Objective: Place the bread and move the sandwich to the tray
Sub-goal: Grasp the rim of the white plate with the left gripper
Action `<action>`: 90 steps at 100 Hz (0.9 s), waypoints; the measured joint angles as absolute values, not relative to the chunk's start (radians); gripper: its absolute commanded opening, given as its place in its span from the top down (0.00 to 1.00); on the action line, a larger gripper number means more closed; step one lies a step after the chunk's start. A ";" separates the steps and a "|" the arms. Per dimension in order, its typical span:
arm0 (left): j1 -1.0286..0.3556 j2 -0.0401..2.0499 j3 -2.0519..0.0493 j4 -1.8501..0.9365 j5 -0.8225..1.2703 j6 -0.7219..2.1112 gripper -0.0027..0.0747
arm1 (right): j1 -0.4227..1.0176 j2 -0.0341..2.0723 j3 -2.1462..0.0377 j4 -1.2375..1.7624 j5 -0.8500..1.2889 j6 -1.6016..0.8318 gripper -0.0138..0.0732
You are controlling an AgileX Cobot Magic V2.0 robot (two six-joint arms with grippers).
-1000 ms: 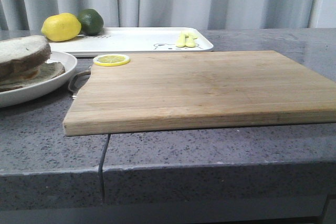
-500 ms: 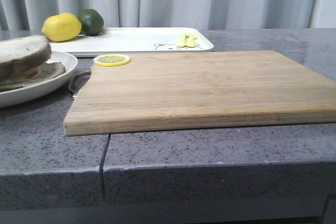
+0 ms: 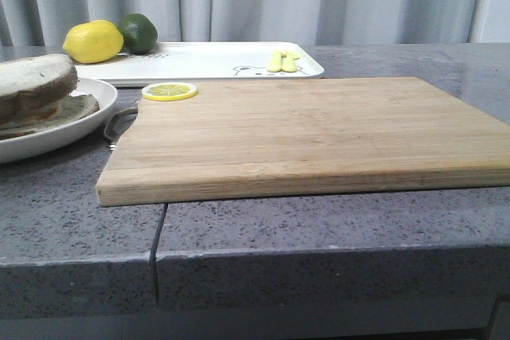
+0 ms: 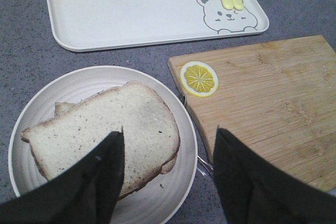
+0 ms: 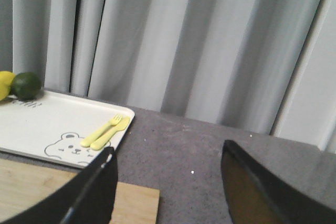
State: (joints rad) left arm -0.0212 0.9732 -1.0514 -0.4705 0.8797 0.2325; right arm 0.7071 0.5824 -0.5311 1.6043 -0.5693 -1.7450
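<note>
A thick slice of bread (image 4: 105, 124) with a brown crust lies on top of another slice on a round white plate (image 4: 31, 124), at the left edge of the front view (image 3: 36, 77). My left gripper (image 4: 169, 132) hangs open above the plate's rim, between the bread and the wooden cutting board (image 4: 273, 93). The white tray (image 3: 207, 61) with a bear drawing lies behind the board. My right gripper (image 5: 168, 148) is open and empty over grey counter, beside the tray's (image 5: 31, 124) corner. The sandwich is on the plate. Neither gripper shows in the front view.
A lemon slice (image 3: 169, 91) lies on the board's (image 3: 303, 133) far left corner. A lemon (image 3: 93, 41) and a lime (image 3: 139, 32) sit at the tray's left end, a yellow fork and spoon (image 3: 283, 61) at its right. Curtains hang behind the grey counter.
</note>
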 measured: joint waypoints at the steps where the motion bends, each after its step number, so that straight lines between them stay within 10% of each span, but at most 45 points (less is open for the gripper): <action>1: -0.021 0.973 -1.051 -0.470 0.878 0.232 0.50 | 0.707 0.582 -0.526 1.606 -0.569 -1.743 0.33; 90: 0.058 0.716 -0.695 -0.170 0.713 -0.282 0.50 | 0.707 0.580 -0.508 1.621 -0.563 -1.708 0.33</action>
State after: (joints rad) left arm 0.0582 0.7155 -0.6947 -0.1701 0.7131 -0.2819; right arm 0.7071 0.5802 -0.5083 1.6208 -0.5635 -1.7079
